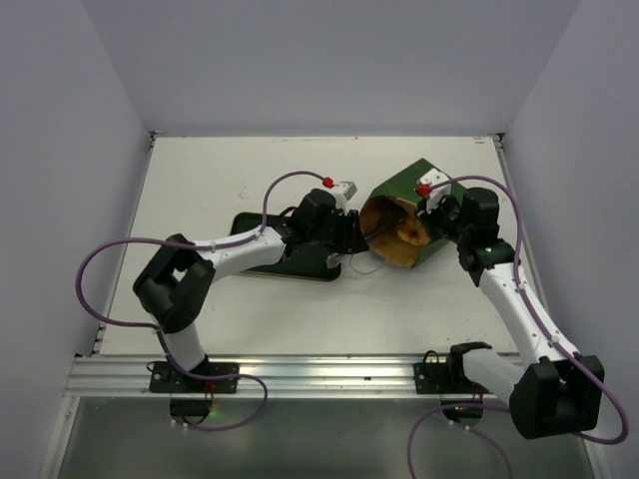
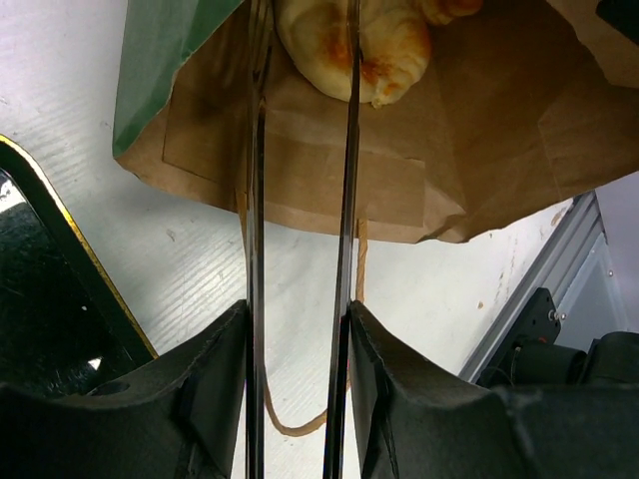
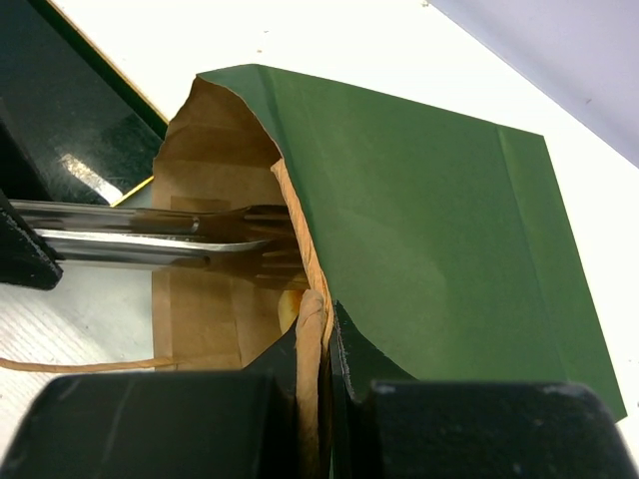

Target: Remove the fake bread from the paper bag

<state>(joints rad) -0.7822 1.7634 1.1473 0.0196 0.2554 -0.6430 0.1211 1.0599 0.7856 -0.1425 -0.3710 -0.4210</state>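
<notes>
**Roll's inside the bag, tongs lined up on it**

The golden roll [image 2: 310, 45] lies on the brown inside wall of the paper bag [image 1: 419, 185], which is on its side with its mouth facing the left arm. The left gripper [image 2: 300, 389] clasps the tongs [image 2: 257, 249]. Their blades are spread, one just beside the roll and one crossing over it. The right gripper [image 3: 324, 369] is pinched onto the bag's rim. I'd centre both blades round the roll, squeeze gently, then pull straight out, clear of the string handle [image 2: 300, 427]. The tong tips are cut off at the frame edge, so I can't tell if they're touching the roll, and anything deeper in the bag is hidden.
</notes>
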